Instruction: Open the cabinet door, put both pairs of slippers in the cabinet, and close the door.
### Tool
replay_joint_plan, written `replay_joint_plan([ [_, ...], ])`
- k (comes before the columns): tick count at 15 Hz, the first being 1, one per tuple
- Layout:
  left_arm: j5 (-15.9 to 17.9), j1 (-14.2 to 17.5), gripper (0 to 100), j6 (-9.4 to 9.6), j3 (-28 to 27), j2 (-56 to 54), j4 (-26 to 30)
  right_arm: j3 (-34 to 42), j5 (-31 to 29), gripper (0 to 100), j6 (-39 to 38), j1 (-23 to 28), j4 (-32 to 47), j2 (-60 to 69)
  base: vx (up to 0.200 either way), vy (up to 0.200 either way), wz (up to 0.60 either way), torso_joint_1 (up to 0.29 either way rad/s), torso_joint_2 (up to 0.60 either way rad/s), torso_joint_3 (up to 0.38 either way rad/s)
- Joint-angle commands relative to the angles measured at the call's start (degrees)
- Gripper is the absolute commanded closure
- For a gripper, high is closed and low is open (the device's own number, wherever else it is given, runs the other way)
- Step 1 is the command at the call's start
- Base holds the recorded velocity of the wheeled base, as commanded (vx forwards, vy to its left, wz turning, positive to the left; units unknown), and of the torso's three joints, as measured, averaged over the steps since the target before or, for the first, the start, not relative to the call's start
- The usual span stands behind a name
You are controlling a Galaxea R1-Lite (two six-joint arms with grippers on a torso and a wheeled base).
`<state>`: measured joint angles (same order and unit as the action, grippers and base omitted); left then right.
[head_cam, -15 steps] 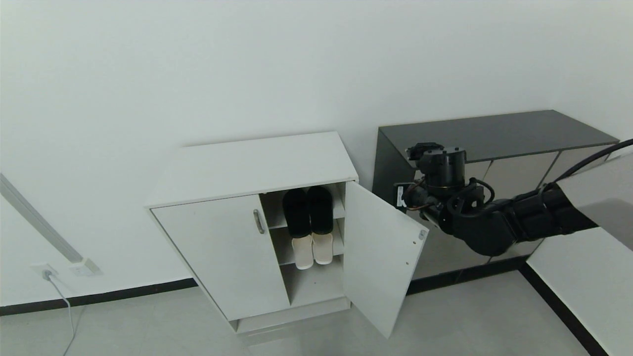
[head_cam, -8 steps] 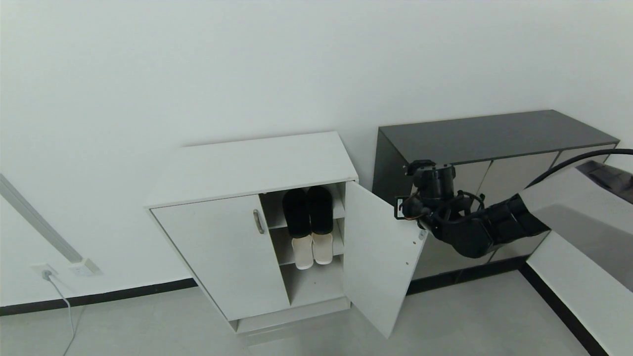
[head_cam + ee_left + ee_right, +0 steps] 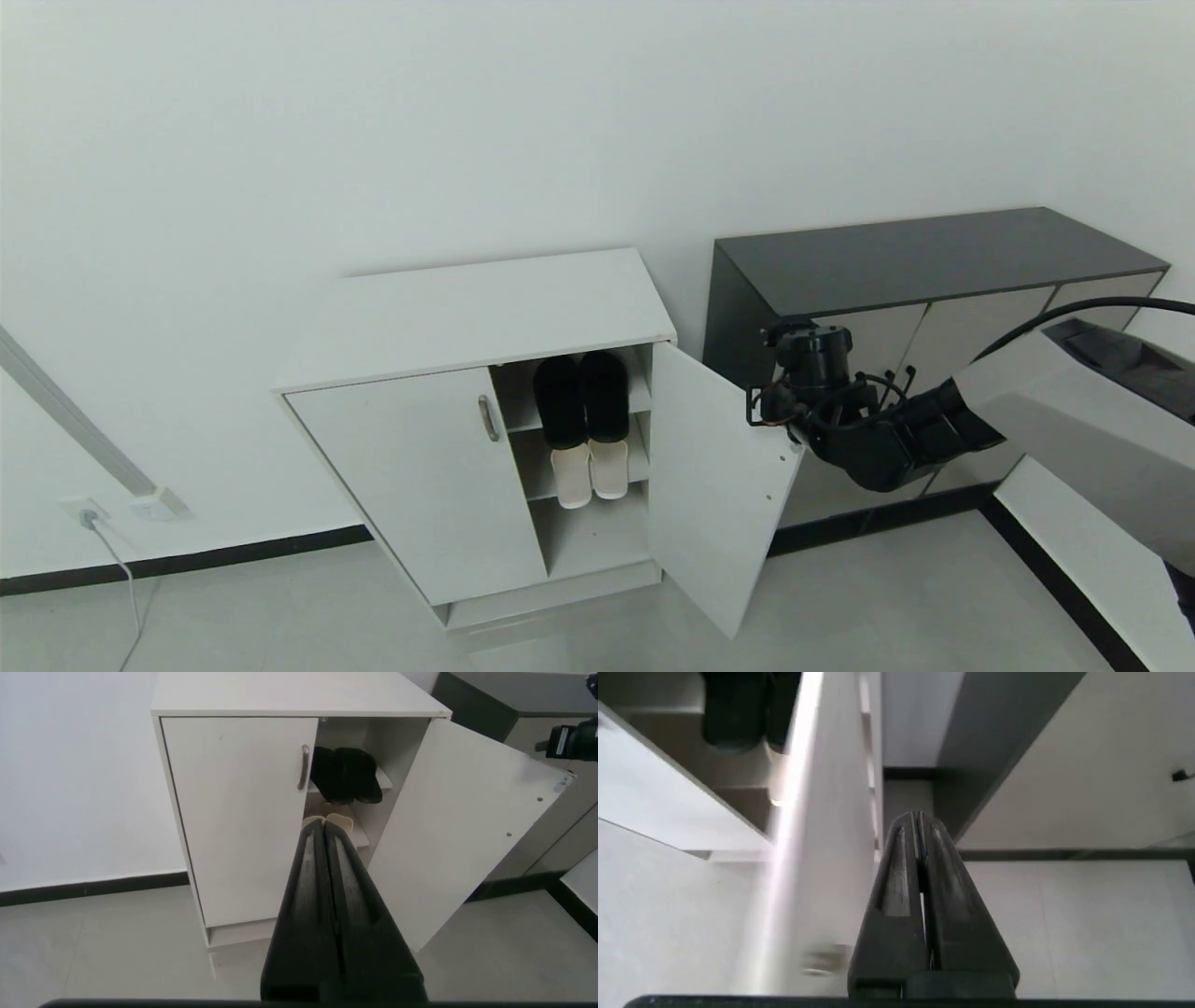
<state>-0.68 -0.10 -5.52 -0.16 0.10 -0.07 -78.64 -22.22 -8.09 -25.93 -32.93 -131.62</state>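
Currently: right arm extended from frame right, right gripper pressed together beside open cabinet door, centre-right. Left gripper likewise pressed together. Black slippers and white slippers shelved inside cabinet.

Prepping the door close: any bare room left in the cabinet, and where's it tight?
Bare: bottom shelf under the cream slippers, and the cabinet top. Upper shelf is taken by the black slippers. Tight: right pincer sits between the open door and the dark sideboard.
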Motion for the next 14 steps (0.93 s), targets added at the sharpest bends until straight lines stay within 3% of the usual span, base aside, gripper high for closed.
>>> replay_joint_plan([
  [1,-0.02,0.01,100,-0.01,0.07,-0.01,-0.01,0.07,-0.01,100,0.01,0.0,-0.03,-0.21,0.0,0.0,0.0,0.0,0.0,0.0],
  [11,-0.02,0.01,100,-0.1,-0.02,-0.01,-0.01,0.86,-0.1,100,0.1,-0.7,0.06,-0.21,0.0,0.0,0.0,0.0,0.0,0.0],
  [14,-0.02,0.01,100,-0.01,-0.02,-0.01,-0.01,3.23,-0.54,100,0.27,-3.6,-0.21,0.84,0.0,0.0,0.0,0.0,0.0,0.0],
])
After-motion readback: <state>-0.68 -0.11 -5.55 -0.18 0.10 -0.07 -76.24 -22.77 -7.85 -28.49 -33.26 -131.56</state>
